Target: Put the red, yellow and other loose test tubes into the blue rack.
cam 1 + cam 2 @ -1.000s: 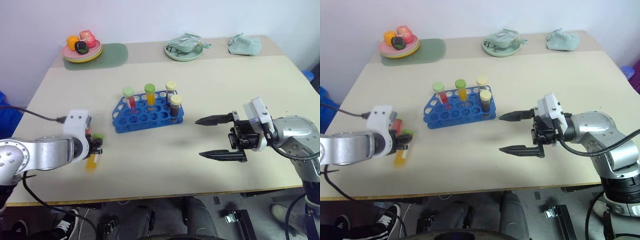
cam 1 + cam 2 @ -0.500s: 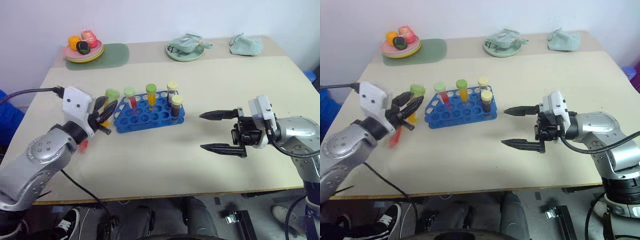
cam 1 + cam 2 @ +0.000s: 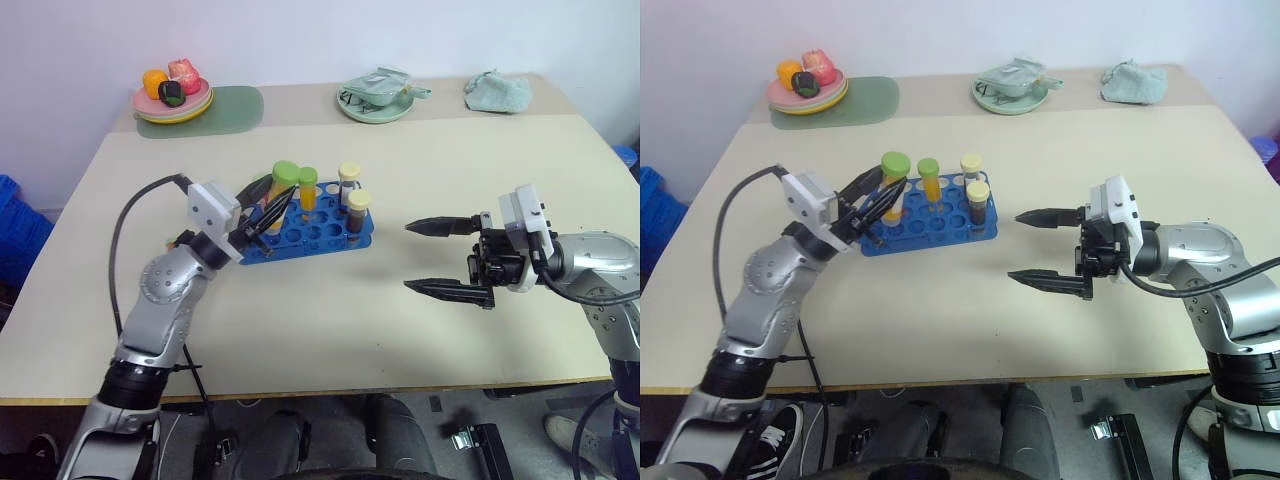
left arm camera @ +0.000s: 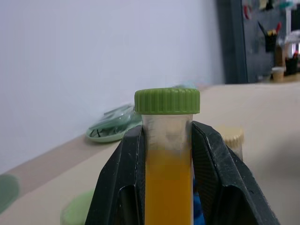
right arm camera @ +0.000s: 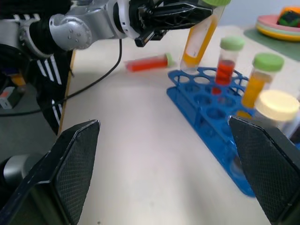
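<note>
While tilted over the rack: left hand (image 3: 262, 213) clamps yellow-orange tube (image 5: 200, 36)
Blue rack (image 3: 318, 232): mid-desk
Right hand (image 3: 437, 257): wide, empty

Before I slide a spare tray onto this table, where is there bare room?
Bare tabletop lies in front of the blue rack, and between the rack and the open right gripper. It is crowded by the rack's left end, where the left gripper holds the yellow-orange tube.

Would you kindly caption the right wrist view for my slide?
Left pincer lowers a yellow-orange tube toward the blue rack.
</note>
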### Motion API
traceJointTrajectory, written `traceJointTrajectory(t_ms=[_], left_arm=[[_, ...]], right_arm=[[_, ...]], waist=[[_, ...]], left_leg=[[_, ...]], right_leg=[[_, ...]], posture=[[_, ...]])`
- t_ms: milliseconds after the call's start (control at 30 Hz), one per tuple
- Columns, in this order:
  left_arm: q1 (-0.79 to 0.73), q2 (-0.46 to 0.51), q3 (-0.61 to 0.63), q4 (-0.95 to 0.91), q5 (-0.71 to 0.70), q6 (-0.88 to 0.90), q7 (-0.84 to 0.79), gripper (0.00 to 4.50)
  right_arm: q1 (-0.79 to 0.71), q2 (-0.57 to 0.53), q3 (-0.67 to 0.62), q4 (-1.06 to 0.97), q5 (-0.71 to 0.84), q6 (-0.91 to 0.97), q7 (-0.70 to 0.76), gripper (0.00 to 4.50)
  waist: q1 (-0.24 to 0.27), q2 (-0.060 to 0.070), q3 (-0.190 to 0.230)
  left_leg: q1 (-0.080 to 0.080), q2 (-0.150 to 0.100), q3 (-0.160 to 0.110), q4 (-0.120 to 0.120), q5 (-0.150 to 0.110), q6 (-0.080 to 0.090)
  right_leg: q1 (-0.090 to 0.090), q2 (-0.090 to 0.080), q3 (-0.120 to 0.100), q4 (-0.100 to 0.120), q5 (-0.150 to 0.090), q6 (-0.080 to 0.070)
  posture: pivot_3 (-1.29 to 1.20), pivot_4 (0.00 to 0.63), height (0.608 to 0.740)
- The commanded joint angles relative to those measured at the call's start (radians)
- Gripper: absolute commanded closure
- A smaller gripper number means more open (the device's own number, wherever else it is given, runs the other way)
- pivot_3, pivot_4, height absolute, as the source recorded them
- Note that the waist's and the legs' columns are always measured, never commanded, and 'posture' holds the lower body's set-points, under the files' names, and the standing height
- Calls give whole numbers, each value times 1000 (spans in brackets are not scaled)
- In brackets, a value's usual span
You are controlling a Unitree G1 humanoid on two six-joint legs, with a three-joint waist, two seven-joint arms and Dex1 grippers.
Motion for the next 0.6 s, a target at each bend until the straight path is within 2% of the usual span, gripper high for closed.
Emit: traceJointTrajectory(t_ms=[33,433,600], left_arm=[[-64,-54,6,63,54,-109,-30,3691],[-84,-183,41,182,14,-166,-133,3691],[-101,-208,42,261,70,-220,-134,3691]], right_arm=[[1,-26,-57,-2,19,23,-17,0],[34,-30,-87,-45,23,39,-60,0],[34,-31,-86,-53,21,40,-71,0]], waist=[[1,0,0],[0,0,0],[1,0,0]], left_leg=[[0,0,0,0,0,0],[0,0,0,0,0,0],[0,0,0,1,0,0]], right_leg=[[0,0,0,0,0,0],[0,0,0,0,0,1],[0,0,0,0,1,1]], posture=[[0,150,740],[0,150,740],[0,150,740]])
